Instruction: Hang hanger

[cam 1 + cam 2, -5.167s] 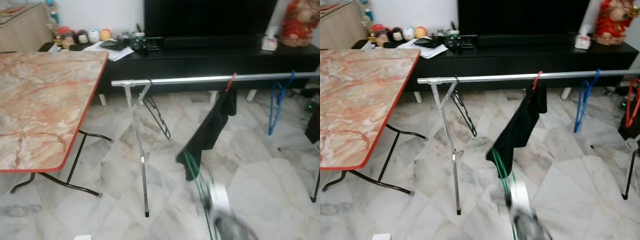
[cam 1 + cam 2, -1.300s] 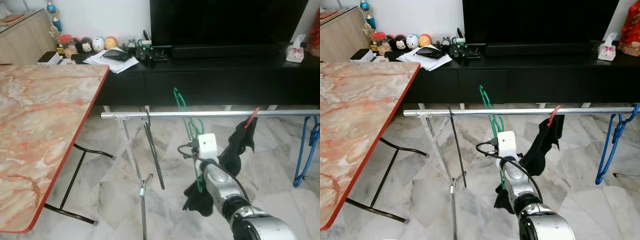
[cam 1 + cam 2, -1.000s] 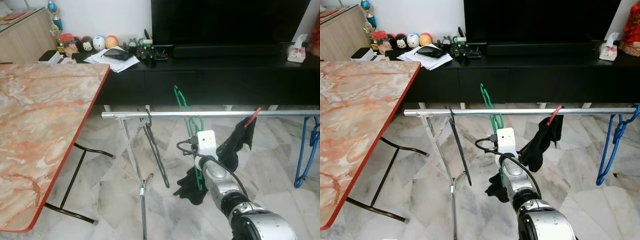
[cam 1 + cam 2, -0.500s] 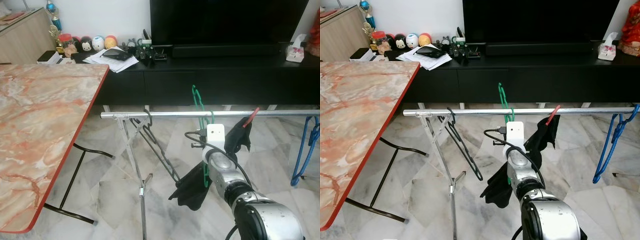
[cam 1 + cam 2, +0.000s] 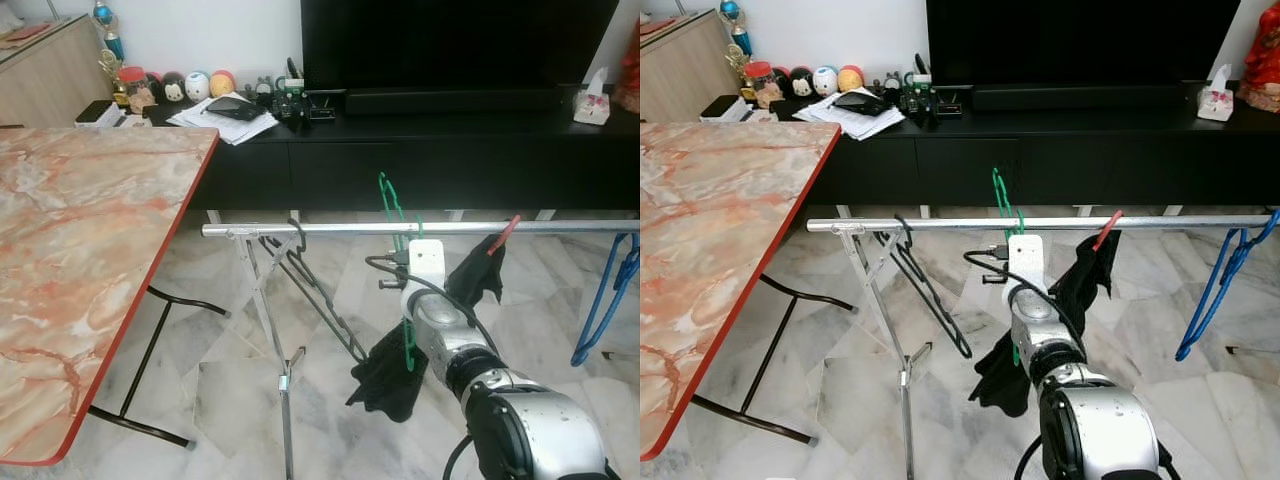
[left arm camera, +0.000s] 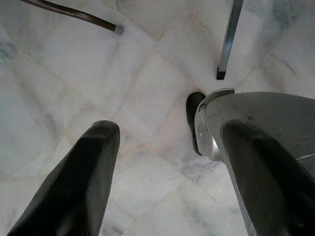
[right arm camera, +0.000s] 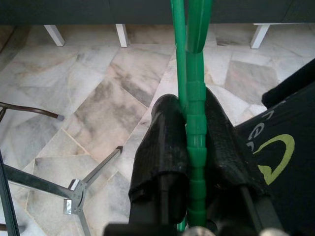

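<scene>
Rising above the silver rail [image 5: 330,229], the green hanger's [image 5: 392,203] hook tops the right arm's white wrist box; a black garment [image 5: 392,362] droops below. Right eye view: same, black hanger [image 5: 930,290] nearer the marble table [image 5: 720,220]. Left wrist: left gripper [image 6: 165,162] parted over floor tiles. Right wrist: right gripper [image 7: 192,140] clenched on the hanger's stem.
</scene>
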`<state>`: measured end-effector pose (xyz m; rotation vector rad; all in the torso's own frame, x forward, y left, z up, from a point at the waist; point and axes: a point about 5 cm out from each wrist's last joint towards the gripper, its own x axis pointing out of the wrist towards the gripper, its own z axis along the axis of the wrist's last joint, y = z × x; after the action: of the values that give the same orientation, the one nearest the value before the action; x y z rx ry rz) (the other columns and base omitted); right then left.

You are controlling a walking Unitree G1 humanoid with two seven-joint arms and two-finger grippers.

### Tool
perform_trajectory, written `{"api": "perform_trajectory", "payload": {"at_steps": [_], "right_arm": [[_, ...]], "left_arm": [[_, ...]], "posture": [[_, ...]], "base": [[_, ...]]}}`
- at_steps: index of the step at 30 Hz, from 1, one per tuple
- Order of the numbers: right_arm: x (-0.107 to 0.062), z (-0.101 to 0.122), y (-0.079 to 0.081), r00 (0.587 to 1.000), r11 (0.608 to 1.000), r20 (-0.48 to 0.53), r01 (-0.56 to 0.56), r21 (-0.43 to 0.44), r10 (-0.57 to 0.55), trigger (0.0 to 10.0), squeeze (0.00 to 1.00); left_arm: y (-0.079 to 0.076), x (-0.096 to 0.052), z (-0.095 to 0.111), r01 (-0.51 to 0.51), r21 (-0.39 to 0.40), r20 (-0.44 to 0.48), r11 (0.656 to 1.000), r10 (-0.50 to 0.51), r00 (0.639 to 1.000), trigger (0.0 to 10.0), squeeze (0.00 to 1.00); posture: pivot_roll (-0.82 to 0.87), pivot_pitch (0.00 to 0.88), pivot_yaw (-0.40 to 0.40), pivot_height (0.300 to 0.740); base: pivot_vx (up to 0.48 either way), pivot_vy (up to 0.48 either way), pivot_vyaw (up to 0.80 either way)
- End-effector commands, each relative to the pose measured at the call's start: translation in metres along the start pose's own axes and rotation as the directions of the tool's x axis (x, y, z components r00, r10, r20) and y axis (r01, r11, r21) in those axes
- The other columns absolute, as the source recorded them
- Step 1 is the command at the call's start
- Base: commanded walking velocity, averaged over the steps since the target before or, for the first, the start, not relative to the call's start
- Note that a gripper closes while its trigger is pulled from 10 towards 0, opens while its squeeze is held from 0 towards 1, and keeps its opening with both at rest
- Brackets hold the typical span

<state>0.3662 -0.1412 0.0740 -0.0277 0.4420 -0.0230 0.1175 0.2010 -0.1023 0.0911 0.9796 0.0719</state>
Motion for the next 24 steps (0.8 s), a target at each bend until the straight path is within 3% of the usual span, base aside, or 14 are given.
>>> {"api": "perform_trajectory", "payload": {"at_steps": [1, 8, 12, 24], "right_arm": [[0.001, 0.01, 0.001, 1.0, 1.0, 0.006, -0.002, 0.009, 0.002, 10.0, 0.0], [0.001, 0.006, 0.005, 0.999, 0.999, -0.044, -0.022, -0.042, 0.02, 10.0, 0.0], [0.0, -0.006, 0.006, 0.995, 1.0, -0.101, -0.026, -0.014, 0.024, 10.0, 0.0], [-0.001, -0.009, 0.007, 0.99, 0.999, -0.141, -0.026, -0.036, 0.021, 10.0, 0.0]], "left_arm": [[0.002, -0.002, -0.007, -0.001, 0.022, -0.031, 1.0, 0.002, 1.0, 10.0, 0.0], [0.002, -0.002, -0.008, 0.002, 0.023, -0.037, 1.0, -0.001, 0.999, 10.0, 0.0], [0.001, -0.002, -0.009, 0.004, 0.02, -0.036, 1.0, -0.003, 0.999, 10.0, 0.0], [0.0, -0.004, -0.013, 0.012, 0.018, -0.046, 1.0, -0.012, 0.999, 10.0, 0.0]], "posture": [[0.04, 0.0, 0.038, 0.74], [0.04, 0.0, 0.039, 0.74], [0.04, 0.0, 0.037, 0.74], [0.05, 0.0, 0.037, 0.74]], "base": [[0.0, 0.0, 0.0], [0.0, 0.0, 0.0], [0.0, 0.0, 0.0], [0.0, 0.0, 0.0]]}}
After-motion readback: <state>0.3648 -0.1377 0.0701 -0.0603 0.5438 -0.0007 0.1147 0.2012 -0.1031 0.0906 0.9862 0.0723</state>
